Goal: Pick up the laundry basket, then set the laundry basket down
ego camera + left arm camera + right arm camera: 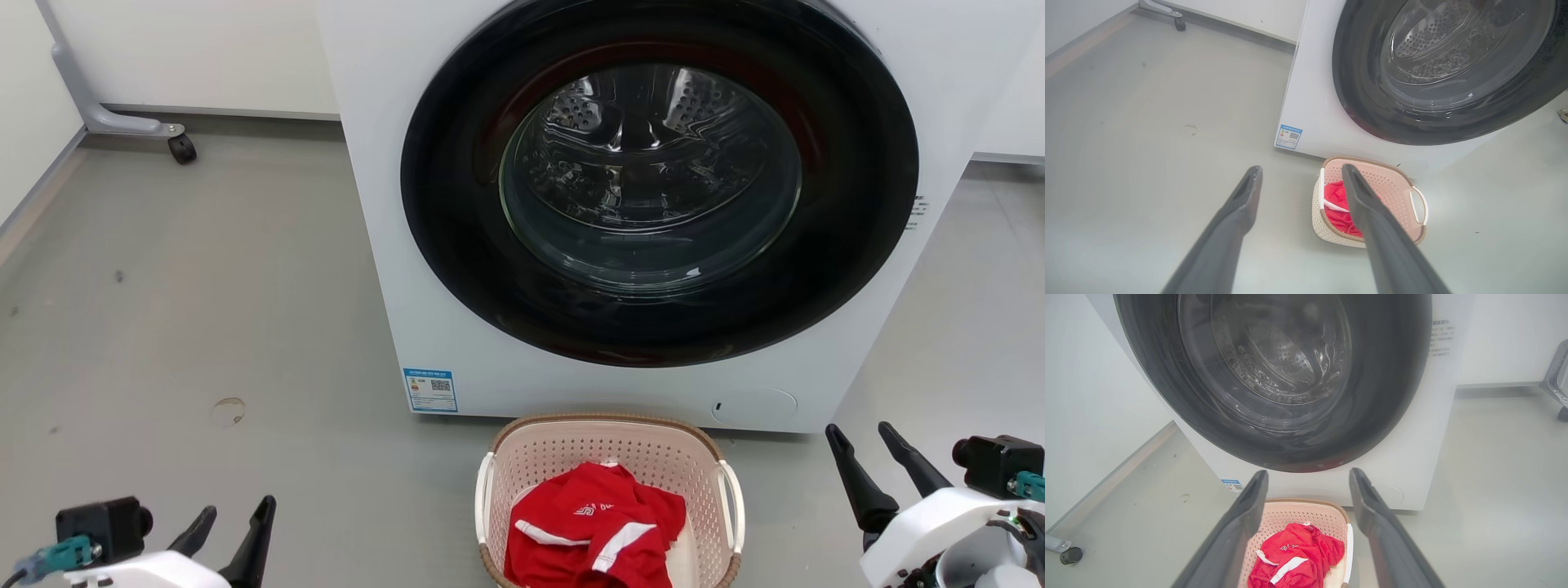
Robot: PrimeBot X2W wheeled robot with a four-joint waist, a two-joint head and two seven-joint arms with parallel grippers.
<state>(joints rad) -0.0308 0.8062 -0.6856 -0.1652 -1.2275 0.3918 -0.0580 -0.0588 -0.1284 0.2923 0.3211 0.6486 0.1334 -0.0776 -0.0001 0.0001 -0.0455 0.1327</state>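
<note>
Pink laundry basket (pixel 604 445) on floor (pixel 204 327), 6 o'clock of washer (pixel 384 204) | left tool (pixel 238 506) apart, empty | right tool (pixel 859 428) apart, empty

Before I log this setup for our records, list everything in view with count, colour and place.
washer: one, white with dark round door, centre back
laundry basket: one, pale pink, brown rim, on the grey floor before the washer
garment: one, red with white stripes, inside the laundry basket
label: one, blue and white, washer's lower left front
wheeled metal legs: three, grey, either side of the washer
left gripper: one, dark fingers, open, lower left
right gripper: one, dark fingers, open, lower right
</note>
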